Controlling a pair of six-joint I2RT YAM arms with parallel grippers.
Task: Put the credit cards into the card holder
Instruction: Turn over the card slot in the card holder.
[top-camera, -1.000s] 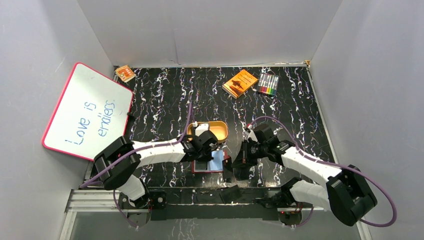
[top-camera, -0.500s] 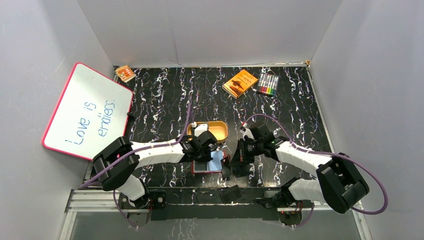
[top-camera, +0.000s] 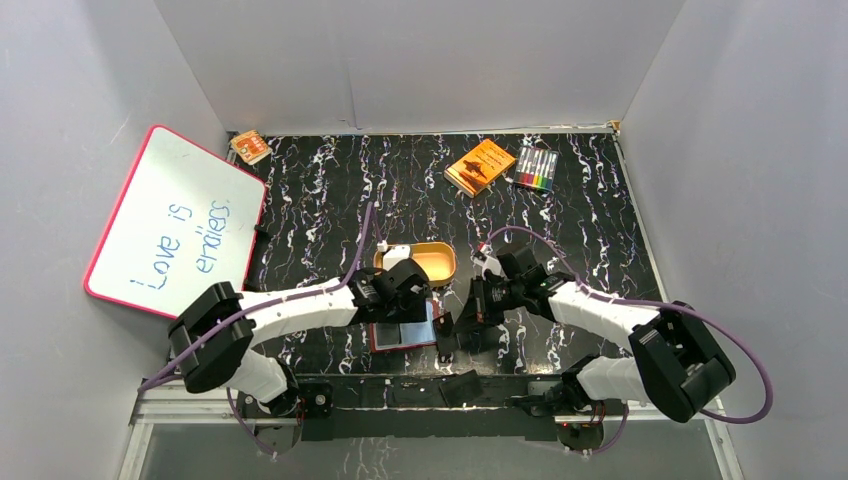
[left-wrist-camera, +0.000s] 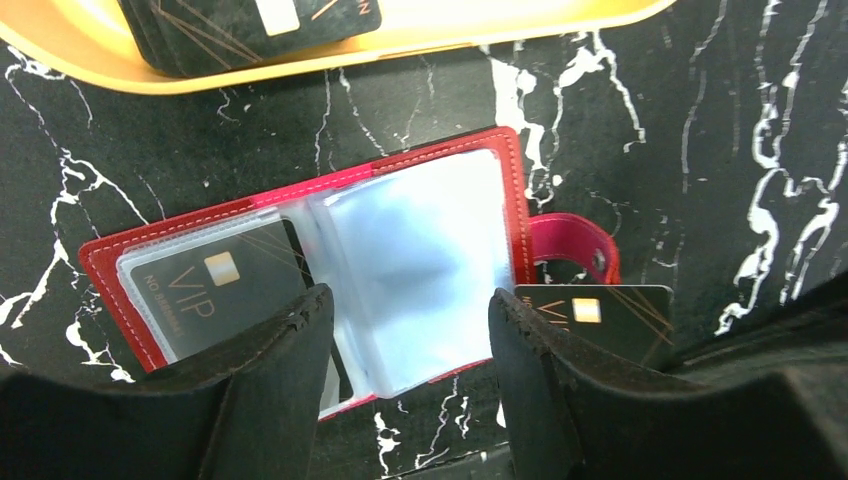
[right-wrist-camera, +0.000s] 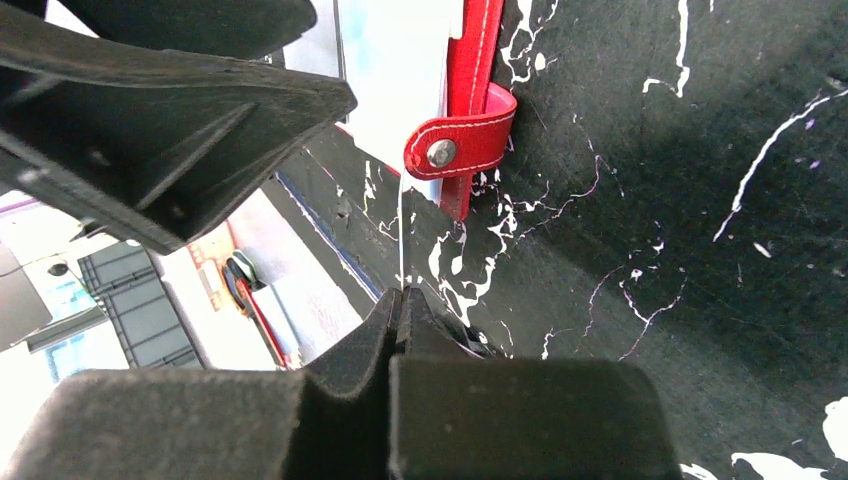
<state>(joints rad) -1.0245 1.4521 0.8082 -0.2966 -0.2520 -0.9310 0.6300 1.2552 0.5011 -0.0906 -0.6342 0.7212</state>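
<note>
The right gripper (right-wrist-camera: 402, 295) is pinching a black card (left-wrist-camera: 597, 312) by its edge, just beside the snap strap (left-wrist-camera: 572, 243) of the open wallet (left-wrist-camera: 420, 225), which is lying near the table's front edge. The left gripper (left-wrist-camera: 405, 320) is sitting spread over the wallet, gripping nothing. A second card (left-wrist-camera: 215, 285) is already lying in the left pocket. The step probably needs the left fingers pinning the wallet while the black card is going flat into the empty right pocket. Farther back, more cards (left-wrist-camera: 250, 20) are waiting in the tray (left-wrist-camera: 480, 35).
</note>
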